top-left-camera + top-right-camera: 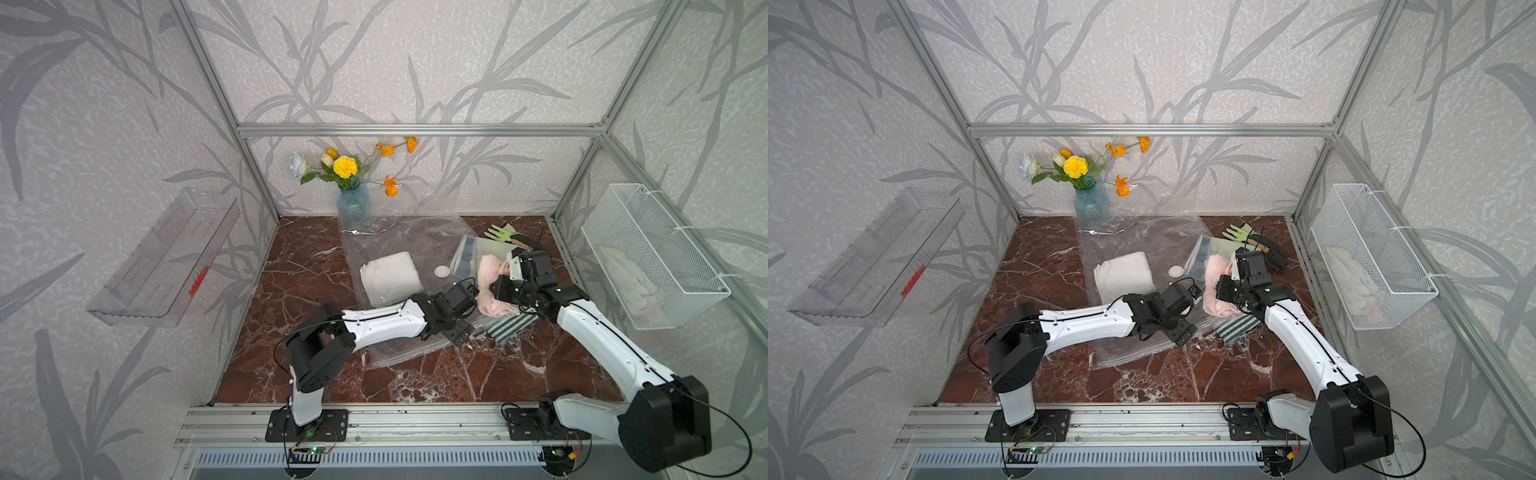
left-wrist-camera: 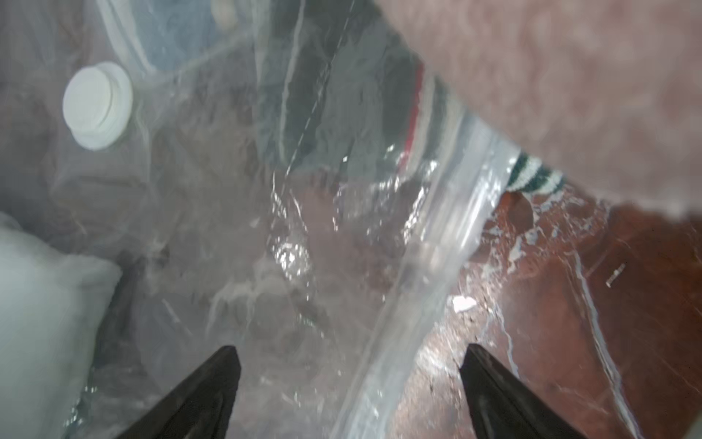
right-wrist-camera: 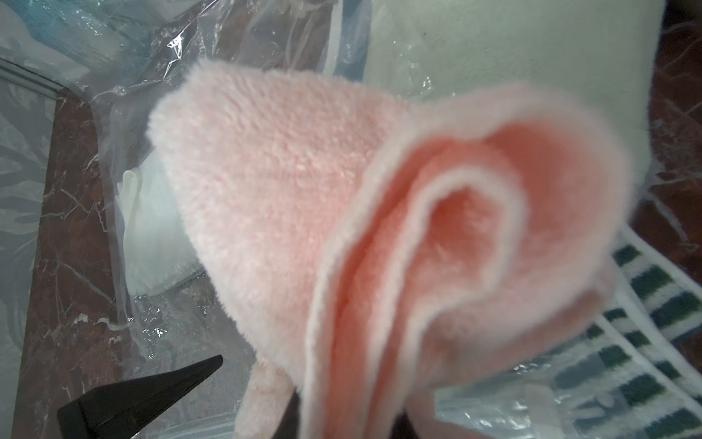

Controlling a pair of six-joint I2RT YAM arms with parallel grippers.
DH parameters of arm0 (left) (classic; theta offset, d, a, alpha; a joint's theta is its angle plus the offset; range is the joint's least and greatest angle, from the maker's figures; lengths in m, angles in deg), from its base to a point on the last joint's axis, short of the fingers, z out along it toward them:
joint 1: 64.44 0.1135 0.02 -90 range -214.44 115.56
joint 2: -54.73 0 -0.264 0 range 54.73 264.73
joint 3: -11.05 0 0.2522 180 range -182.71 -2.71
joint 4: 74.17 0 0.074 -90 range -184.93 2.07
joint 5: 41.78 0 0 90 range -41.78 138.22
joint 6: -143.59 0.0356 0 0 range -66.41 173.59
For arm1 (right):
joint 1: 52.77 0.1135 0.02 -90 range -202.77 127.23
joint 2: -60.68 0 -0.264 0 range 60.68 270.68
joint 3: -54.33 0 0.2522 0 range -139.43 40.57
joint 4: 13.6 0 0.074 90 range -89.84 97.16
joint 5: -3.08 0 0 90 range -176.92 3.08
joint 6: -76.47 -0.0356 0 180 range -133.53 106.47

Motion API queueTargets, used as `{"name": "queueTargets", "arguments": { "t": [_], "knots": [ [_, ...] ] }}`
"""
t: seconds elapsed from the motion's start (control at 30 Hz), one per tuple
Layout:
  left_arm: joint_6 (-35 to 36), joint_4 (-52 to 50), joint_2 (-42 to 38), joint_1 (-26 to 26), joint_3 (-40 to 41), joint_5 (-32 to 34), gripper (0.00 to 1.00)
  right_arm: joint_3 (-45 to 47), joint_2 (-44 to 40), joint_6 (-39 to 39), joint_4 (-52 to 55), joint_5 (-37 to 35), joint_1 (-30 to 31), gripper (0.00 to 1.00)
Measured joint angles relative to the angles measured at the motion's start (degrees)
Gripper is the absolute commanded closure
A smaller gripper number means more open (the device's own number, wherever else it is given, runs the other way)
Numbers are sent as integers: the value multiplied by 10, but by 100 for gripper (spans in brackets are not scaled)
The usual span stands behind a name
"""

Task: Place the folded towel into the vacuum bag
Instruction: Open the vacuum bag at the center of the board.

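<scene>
The vacuum bag (image 1: 415,245) lies flat and transparent on the marble table, its white valve cap (image 1: 441,271) on top. A folded white towel (image 1: 390,278) shows through its plastic. My right gripper (image 1: 490,291) is shut on a folded pink towel (image 1: 490,270), held up just right of the bag. In the right wrist view the pink towel (image 3: 342,228) fills the middle of the frame, and both fingers just show on either side of it. My left gripper (image 1: 461,332) hovers open over the bag's near right corner. In the left wrist view its fingers straddle the zip-seal edge (image 2: 448,243) without touching it, and the valve cap (image 2: 97,104) shows farther off.
A green-and-white striped towel (image 1: 509,326) lies under the pink one. Behind it are a pale cloth in plastic (image 1: 478,249), a green hand fork (image 1: 500,232) and a dark glove. A blue vase of flowers (image 1: 353,199) stands at the back. A wire basket (image 1: 652,257) hangs on the right wall, a clear shelf (image 1: 166,257) on the left.
</scene>
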Motion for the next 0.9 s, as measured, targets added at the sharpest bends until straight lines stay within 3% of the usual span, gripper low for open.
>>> {"name": "queueTargets", "arguments": {
  "t": [0.23,0.9],
  "knots": [
    [51,-9,70,-7,-89,38,2,-30,57,14,11,-12,-2,96],
    [63,-36,79,-21,-101,30,2,-64,85,47,38,-55,-11,95]
  ]
}}
